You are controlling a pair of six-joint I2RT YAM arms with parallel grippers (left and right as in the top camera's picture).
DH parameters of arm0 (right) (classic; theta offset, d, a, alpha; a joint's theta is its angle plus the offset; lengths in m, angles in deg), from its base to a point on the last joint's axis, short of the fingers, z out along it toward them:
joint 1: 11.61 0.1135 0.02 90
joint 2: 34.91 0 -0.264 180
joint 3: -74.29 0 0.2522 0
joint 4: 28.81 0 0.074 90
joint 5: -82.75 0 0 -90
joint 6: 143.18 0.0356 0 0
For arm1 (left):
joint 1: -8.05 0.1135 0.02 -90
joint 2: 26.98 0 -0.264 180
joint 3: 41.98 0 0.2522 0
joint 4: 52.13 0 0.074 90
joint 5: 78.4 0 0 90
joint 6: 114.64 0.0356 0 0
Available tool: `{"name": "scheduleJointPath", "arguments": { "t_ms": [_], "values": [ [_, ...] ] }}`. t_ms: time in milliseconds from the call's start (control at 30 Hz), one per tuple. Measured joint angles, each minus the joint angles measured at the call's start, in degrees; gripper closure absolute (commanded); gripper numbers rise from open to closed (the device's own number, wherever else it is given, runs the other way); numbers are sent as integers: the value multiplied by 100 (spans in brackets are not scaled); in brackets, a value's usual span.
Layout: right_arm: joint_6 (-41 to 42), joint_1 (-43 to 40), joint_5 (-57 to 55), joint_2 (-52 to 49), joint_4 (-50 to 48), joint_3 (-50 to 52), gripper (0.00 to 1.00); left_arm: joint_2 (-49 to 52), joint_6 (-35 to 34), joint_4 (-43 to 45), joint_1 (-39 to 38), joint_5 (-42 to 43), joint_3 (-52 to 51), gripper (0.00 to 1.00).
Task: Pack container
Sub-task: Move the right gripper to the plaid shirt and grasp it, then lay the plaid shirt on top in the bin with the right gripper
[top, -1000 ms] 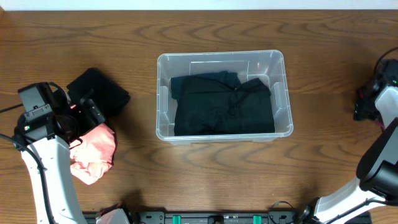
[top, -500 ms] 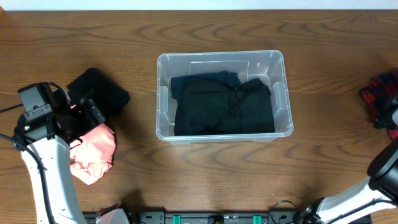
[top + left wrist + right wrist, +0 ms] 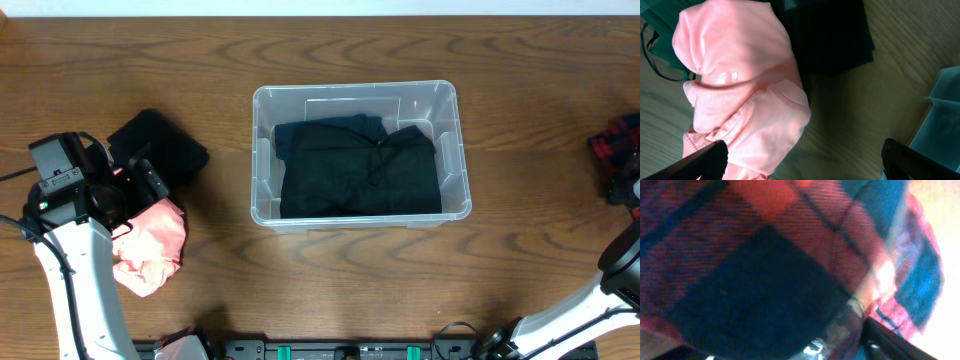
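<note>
The clear container stands mid-table and holds a folded black garment. My left gripper is open and empty at the left. It hovers over a pink garment, which shows in the left wrist view between the spread fingers. A black folded garment lies just beyond it. A red plaid cloth hangs at the right edge. It fills the right wrist view, and my right gripper looks shut on it. The container's corner shows at the right of the left wrist view.
The wooden table runs under everything. A dark teal cloth and a cable lie beside the pink garment in the left wrist view. My right arm rises along the right edge.
My right gripper has moved right, toward the frame's edge. The red plaid cloth came into sight there and shifted right with it. The left arm has not moved.
</note>
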Motion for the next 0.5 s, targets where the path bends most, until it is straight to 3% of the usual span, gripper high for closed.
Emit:
{"name": "scheduleJointPath", "arguments": {
  "t_ms": [133, 233, 500],
  "values": [
    [-22, 2, -7, -70, -9, 2, 60, 0, 0, 0, 0, 0, 0, 2],
    [26, 11, -107, -85, 15, -2, 81, 0, 0, 0, 0, 0, 0, 2],
    [118, 256, -243, 50, 146, 57, 88, 0, 0, 2, 0, -2, 0, 2]
  ]
}}
